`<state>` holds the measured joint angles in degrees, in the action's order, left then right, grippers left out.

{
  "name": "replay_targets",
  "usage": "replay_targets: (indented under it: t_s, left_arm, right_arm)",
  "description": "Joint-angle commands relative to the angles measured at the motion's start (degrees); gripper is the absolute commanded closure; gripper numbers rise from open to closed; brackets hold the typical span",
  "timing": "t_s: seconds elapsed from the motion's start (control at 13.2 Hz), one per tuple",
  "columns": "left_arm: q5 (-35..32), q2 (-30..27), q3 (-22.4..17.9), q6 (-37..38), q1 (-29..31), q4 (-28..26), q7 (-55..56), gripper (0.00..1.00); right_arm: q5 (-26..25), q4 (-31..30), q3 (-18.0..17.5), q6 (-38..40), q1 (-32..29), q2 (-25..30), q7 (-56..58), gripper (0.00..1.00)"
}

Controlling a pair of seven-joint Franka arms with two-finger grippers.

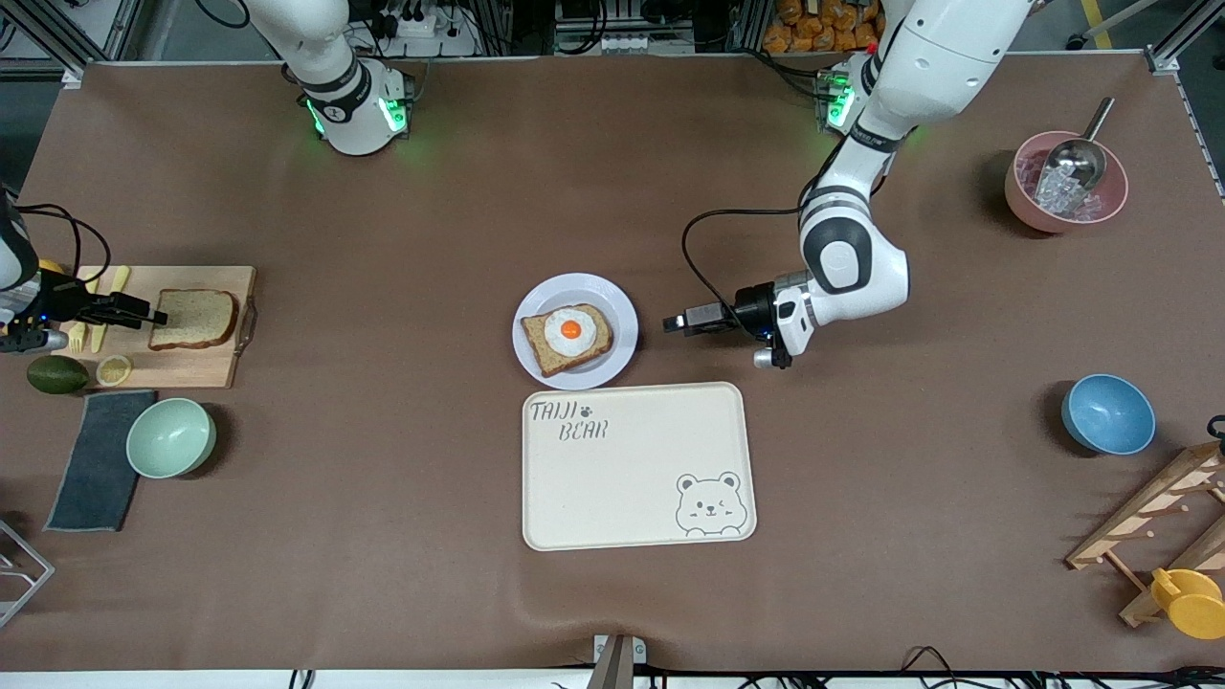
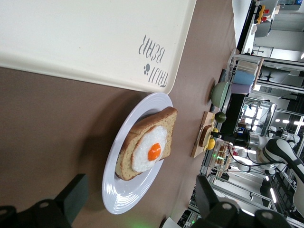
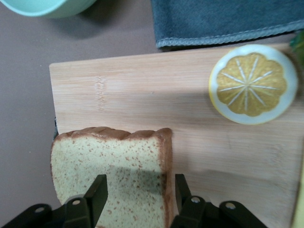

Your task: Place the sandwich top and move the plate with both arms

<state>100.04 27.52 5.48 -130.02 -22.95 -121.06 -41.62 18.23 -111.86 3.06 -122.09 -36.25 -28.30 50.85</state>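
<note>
**toast_fan:** Where's the bread slice (image 1: 194, 319) right now, and have you got it?

**two_arms:** It's lying flat on the cutting board (image 1: 182, 368) at the right arm's end of the tabletop, next to a lemon slice (image 3: 248, 83) and a grey cloth (image 3: 223, 19). My right pincer (image 3: 137, 194) is down at the crust edge, one finger (image 3: 96, 194) over the crumb and the other just off the crust. There's still a gap on each side, so nothing's gripped yet.

**toast_fan:** How will it handle?

**two_arms:** My guess is light and soft, easy to crush or bend. I'd pinch gently across the crust, since that's the firmest part.

**toast_fan:** And the other arm?

**two_arms:** My left pincer (image 1: 676, 322) waits wide open and empty, just beside the plate (image 1: 612, 359). That sits mid-tabletop with the egg toast (image 1: 567, 339) on it, the bear tray (image 1: 638, 466) just nearer the front camera.
</note>
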Motion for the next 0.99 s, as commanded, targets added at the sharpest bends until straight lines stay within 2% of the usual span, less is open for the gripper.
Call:
replay_targets:
  t_s: [0.0, 0.08, 0.38, 0.68, 0.76, 0.84, 0.91]
  left_arm:
    - [1.7, 0.9, 0.0, -0.9, -0.8, 0.9, -0.9, 0.00]
    - [1.7, 0.9, 0.0, -0.9, -0.6, 1.0, -0.9, 0.00]
    - [1.7, 0.6, 0.0, -0.9, 0.1, 1.1, -0.8, 0.00]
    - [1.7, 0.4, -0.1, -0.9, 0.3, 1.3, -0.7, 0.00]
    - [1.7, 0.3, -0.1, -0.9, 0.3, 1.3, -0.7, 0.00]
    - [1.7, 0.3, -0.1, -0.9, 0.4, 1.3, -0.7, 0.00]
    - [1.8, 0.3, -0.1, -0.9, 0.4, 1.4, -0.7, 0.00]
  right_arm:
    - [1.5, -0.2, -1.0, -0.6, -1.5, -0.5, 2.2, 0.43]
    - [1.5, -0.2, -1.0, -0.6, -1.5, -0.6, 2.2, 0.49]
    - [1.7, -0.1, -1.0, -0.9, -2.2, -1.3, 3.4, 0.50]
    - [4.5, -0.1, -1.0, -1.1, -2.3, -2.4, 7.4, 0.53]
    - [4.5, -0.1, -1.0, -1.1, -2.3, -2.4, 7.5, 0.64]
    - [4.5, -0.1, -1.0, -1.1, -2.3, -2.4, 7.5, 0.68]
    - [4.5, -0.1, -1.0, -1.1, -2.5, -2.4, 7.6, 0.80]
